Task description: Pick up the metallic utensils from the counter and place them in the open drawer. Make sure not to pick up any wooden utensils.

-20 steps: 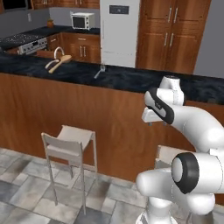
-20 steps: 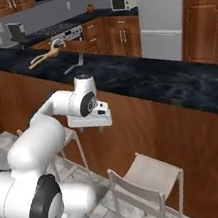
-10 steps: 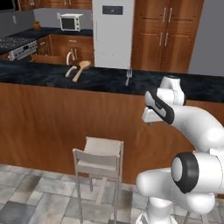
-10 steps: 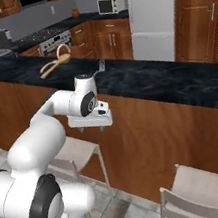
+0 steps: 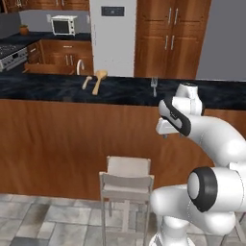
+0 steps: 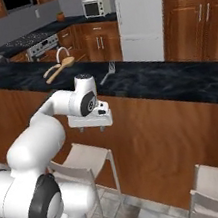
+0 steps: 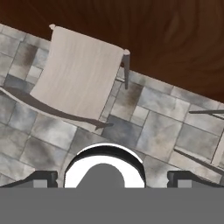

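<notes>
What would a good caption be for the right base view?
Open gripper hangs below the counter, where a metal fork and wooden spoon lie.

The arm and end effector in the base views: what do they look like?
The arm is built of glossy white rounded shells with dark grey-black bands and round caps at its joints. The end effector is a flat white block with two small dark fingers beneath. Small markings are visible.

Black marbled counter, tan wooden spoon, grey fork
</notes>
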Motion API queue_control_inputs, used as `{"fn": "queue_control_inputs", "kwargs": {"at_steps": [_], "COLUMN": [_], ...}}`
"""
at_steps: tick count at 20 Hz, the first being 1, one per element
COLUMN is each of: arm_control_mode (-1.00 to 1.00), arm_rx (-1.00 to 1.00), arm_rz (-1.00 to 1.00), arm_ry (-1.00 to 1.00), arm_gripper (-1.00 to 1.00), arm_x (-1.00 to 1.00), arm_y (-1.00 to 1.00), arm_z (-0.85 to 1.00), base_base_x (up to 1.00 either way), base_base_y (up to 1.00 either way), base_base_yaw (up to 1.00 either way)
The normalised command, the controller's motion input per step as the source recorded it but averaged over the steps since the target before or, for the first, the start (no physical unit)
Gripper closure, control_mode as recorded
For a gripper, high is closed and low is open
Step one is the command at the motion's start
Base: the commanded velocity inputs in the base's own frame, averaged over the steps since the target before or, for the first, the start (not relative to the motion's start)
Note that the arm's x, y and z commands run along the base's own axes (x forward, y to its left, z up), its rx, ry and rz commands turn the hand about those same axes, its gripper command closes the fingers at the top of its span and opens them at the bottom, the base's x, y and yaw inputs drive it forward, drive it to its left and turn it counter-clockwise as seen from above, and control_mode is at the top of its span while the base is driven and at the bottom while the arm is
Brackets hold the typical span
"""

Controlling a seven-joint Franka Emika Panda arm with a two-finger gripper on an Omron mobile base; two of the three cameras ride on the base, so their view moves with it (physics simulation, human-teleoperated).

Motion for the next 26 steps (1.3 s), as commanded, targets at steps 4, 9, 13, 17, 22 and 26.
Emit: {"fn": "queue_control_inputs", "kwargs": {"at_steps": [4, 9, 13, 17, 22, 26], "arm_control_mode": [1.00, 1.00, 1.00, 1.00, 1.00, 1.00], "arm_rx": [0.00, 0.00, 0.00, 0.00, 0.00, 0.00], "arm_rz": [0.00, 0.00, 0.00, 0.00, 0.00, 0.00], "arm_ry": [0.00, 0.00, 0.00, 0.00, 0.00, 0.00], "arm_gripper": [-1.00, -1.00, -1.00, -1.00, -1.00, -1.00], "arm_x": [0.00, 0.00, 0.00, 0.00, 0.00, 0.00], "arm_y": [0.00, 0.00, 0.00, 0.00, 0.00, 0.00], "arm_z": [0.00, 0.00, 0.00, 0.00, 0.00, 0.00], "base_base_x": [0.00, 0.10, 0.40, 0.54, 0.62, 0.60], "base_base_y": [-0.03, 0.00, 0.15, 0.36, 0.43, 0.52], "base_base_yaw": [-0.16, -0.16, -0.19, -0.19, -0.19, -0.18]}}
